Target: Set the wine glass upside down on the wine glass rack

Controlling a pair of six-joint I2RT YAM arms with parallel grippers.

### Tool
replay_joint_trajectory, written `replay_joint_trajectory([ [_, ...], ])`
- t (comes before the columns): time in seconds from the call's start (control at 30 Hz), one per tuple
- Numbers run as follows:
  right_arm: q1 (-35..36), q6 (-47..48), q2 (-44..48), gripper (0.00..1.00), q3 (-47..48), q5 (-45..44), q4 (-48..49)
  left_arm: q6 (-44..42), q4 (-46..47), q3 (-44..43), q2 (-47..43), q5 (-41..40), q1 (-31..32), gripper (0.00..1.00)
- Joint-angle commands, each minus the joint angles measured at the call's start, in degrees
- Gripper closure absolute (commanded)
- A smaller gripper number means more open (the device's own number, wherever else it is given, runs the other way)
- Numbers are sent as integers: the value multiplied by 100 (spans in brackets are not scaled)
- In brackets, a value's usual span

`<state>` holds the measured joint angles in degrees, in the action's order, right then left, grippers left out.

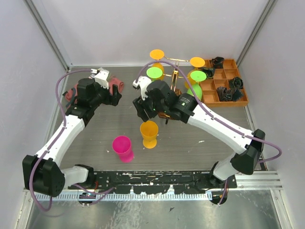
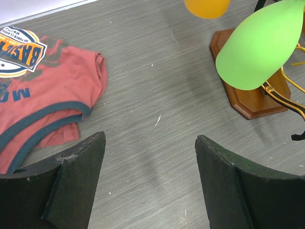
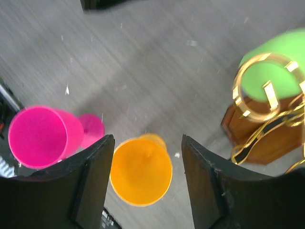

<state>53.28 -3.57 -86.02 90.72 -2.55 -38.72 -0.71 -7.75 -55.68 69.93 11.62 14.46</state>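
Note:
An orange wine glass (image 1: 149, 133) stands upright on the table, and a pink wine glass (image 1: 123, 148) stands upright to its left. My right gripper (image 1: 142, 109) hovers open above the orange glass (image 3: 141, 171), whose mouth shows between and below the fingers with nothing held. The pink glass (image 3: 38, 137) is off to the left. The wine glass rack (image 1: 174, 78) of gold wire (image 3: 259, 86) on a dark wooden base (image 2: 252, 100) carries several orange and green glasses upside down. My left gripper (image 1: 113, 97) stands open over bare table (image 2: 150, 140).
A red printed shirt (image 2: 43, 90) lies crumpled beside the left gripper (image 1: 116, 86). An orange-brown compartment tray (image 1: 240, 90) with dark parts sits at the back right. A hung green glass (image 2: 259, 47) is well away from the left gripper's right finger.

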Motion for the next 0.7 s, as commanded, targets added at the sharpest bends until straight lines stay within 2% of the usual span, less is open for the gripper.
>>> replay_joint_trajectory([
  [0.0, 77, -288, 277, 39, -381, 336, -456, 108, -1, 127, -228, -45, -14, 17],
  [0.2, 152, -587, 418, 42, -805, 920, -436, 16, -167, 101, -303, -136, -16, 17],
  [0.53, 452, -644, 154, 43, -666, 1233, -635, -50, -280, 254, -516, -273, -16, 18],
  [0.67, 640, -605, 21, 43, -628, 1074, -788, -83, -275, 297, -517, -279, -14, 17],
])
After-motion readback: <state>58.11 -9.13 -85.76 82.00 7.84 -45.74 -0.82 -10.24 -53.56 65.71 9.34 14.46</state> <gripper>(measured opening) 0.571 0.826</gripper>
